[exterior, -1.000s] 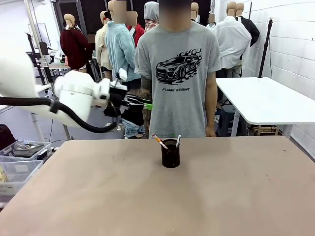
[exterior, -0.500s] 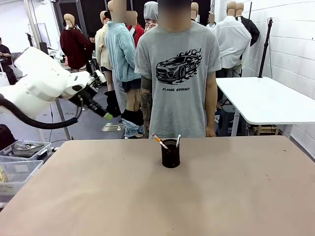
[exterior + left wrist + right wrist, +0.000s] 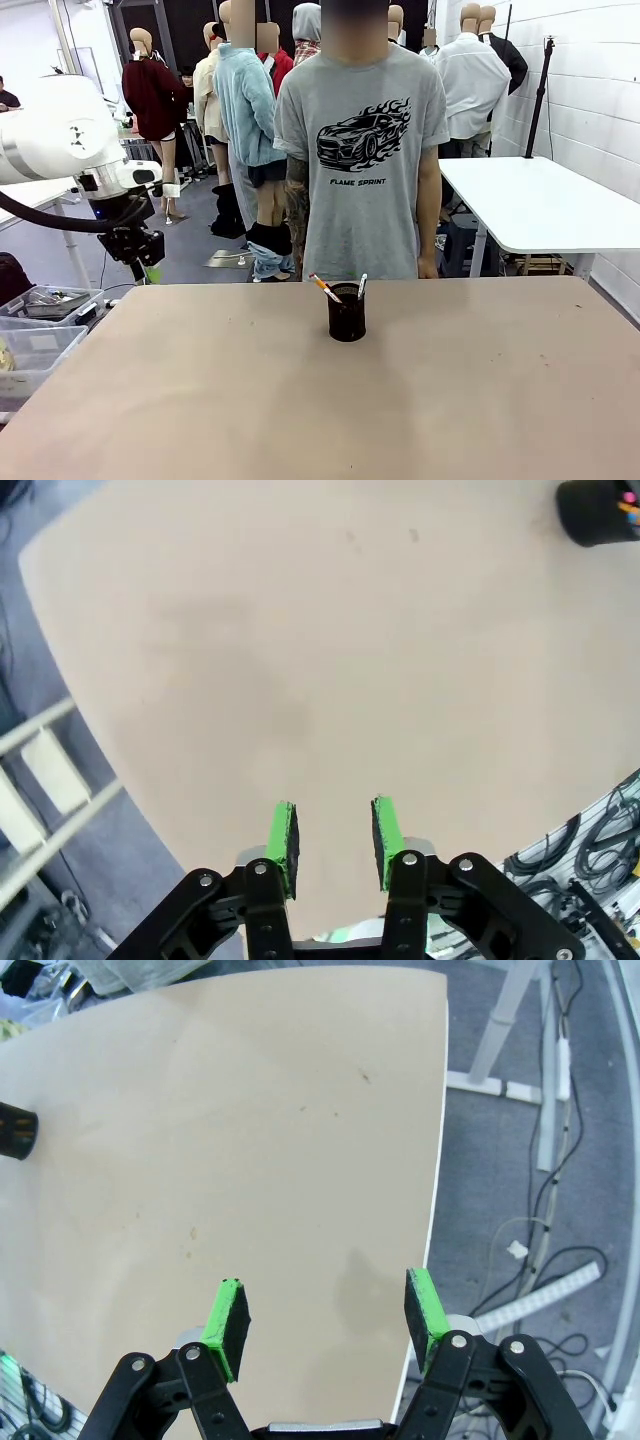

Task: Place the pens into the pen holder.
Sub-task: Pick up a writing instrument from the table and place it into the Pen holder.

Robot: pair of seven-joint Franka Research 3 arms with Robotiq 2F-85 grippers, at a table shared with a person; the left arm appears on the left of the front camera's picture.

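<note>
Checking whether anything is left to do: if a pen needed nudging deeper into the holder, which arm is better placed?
Neither is close. Both pens already stand in the pen holder. The left gripper, open and empty, hangs over the table's left edge; the right gripper hangs open over the right edge, about as far.

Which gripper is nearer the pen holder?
Left. The left gripper hangs at the table's left edge, well off the pen holder; the right gripper hovers over the table's right edge.

The pen holder (image 3: 600, 510) is cut off by the upper right edge of the left wrist view, and by the left edge of the right wrist view. The lower parts of the pens (image 3: 325, 288) are hidden inside it. In the front view the left tool (image 3: 150, 272) is too small to show its jaw gap.
</note>
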